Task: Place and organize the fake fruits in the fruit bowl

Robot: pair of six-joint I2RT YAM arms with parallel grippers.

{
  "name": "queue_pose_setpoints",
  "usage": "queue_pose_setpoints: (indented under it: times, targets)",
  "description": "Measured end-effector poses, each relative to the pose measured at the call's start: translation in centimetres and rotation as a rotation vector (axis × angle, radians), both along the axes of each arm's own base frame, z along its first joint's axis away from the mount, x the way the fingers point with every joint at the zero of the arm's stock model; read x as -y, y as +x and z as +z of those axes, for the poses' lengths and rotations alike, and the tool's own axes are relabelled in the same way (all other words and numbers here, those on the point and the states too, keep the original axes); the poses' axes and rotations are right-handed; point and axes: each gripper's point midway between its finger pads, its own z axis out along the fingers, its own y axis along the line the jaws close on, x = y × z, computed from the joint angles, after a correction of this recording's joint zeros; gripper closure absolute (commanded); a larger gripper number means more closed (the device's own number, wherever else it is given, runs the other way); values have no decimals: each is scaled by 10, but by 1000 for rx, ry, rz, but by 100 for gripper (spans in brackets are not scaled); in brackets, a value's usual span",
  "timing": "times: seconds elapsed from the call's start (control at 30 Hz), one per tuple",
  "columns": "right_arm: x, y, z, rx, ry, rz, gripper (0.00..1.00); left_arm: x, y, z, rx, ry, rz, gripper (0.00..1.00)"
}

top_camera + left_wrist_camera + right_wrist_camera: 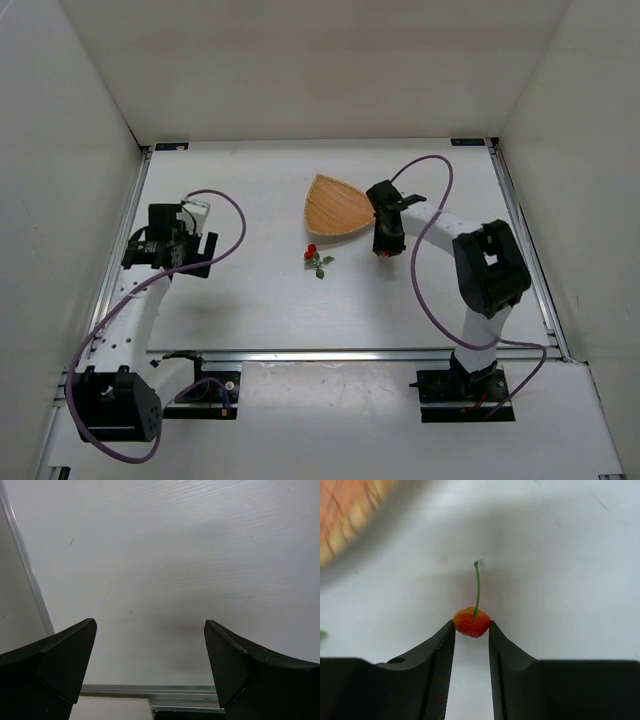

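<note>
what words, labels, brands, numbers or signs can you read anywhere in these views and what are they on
None: no word, label, brand, number or sign can be read in any view.
The fruit bowl, the cherry cluster and the single cherry carry no print.
The left arm and right arm show no marking that can be made out from above.
</note>
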Motion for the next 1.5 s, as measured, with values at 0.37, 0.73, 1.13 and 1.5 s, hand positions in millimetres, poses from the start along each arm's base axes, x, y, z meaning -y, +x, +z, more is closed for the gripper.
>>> queue_pose_setpoints:
  times: [0.37,0.73,1.13,1.5]
  targets:
    - [-50,68,114,250,151,31,80,125,-5,-28,-123,213,-623,0]
    - [-105,121,49,105,192,84,47,260,30,-48,-169,132,-830,0]
    - [-86,86,66,67,203,112,29,296,50,-93,-245,94,-760,0]
    - [-29,76,113,174,212,13,29,312,54,-124,-307,60,-753,25]
